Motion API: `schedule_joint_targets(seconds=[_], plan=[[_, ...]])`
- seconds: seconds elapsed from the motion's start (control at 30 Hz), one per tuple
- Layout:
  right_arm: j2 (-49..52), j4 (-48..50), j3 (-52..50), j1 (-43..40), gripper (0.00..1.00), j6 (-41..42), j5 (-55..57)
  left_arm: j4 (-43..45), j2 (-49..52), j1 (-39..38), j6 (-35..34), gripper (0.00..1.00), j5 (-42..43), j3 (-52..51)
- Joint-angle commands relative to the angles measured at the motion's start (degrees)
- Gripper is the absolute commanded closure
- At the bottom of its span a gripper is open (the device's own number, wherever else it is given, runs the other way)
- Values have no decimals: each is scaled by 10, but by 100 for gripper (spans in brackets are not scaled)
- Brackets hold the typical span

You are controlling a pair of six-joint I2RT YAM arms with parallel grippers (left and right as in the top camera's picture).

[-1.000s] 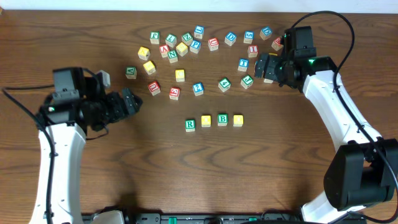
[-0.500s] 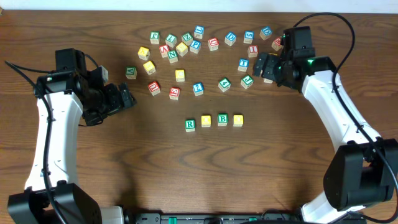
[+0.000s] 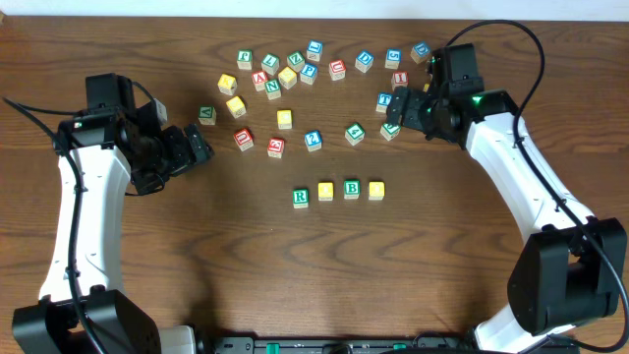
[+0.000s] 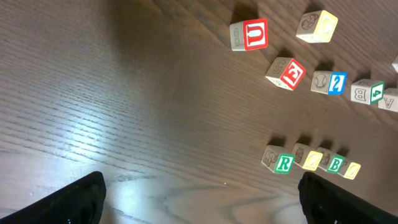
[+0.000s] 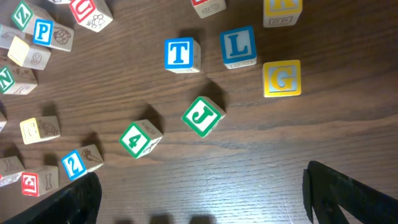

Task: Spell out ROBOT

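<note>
Progress: a row (image 3: 338,192) of four blocks sits at the centre of the table (image 3: 295,285), below the loose scatter (image 3: 295,74)
- It reads R (image 3: 301,198), first yellow (image 3: 325,192), B (image 3: 351,189), second yellow (image 3: 376,190)
- The letters on the two yellows are not legible in any view. From their slots I take them to be the O's
- Judged: R-O-B-O is placed, four of five done, and only the T is left

T (image 5: 180,55): a blue letter on a pale block, lying on the table in the right part of the scatter, not gripped. In the right wrist view it is just left of L (image 5: 238,46) and above J (image 5: 202,115), apart from both

Orientation:
- T faces up, reads upright in the right wrist view, and its edges are close to square with that frame
- It is a cube, so it has no long axis of its own
- The row's long axis runs left to right in the overhead view, with the right end a touch nearer the scatter
- The free slot is just right of the second yellow

Tools:
- right gripper (image 5: 202,186): jaws wide with nothing between them, over the table near T, with J nearest the gap
- left gripper (image 4: 202,186): jaws wide and empty, over bare wood, well apart from the row

Remaining (judgement): pick up T and set it at the right end of the row, turned the same way as R and B
</note>
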Motion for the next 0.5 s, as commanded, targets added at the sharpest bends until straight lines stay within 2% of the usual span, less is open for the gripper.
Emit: schedule_joint_targets(seconds=[0.0,0.07,0.13,0.23,0.3,0.47], plan=[[8,0,-6,12,1,8,-3,7,-3,1,-21,3,1,8],[12,0,-6,14,7,9,-3,12,-3,1,-42,2,1,8],[17,1,-6,16,12,14,-3,18,-3,2,-97,2,1,8],[27,1,-6,16,26,15,-3,28,-3,2,-174,2,1,8],[34,-1,-6,17,37,15,-4,46,-3,2,-174,2,-2,8],[37,-2,-6,18,52,15,-5,66,-3,15,-176,2,-10,8]])
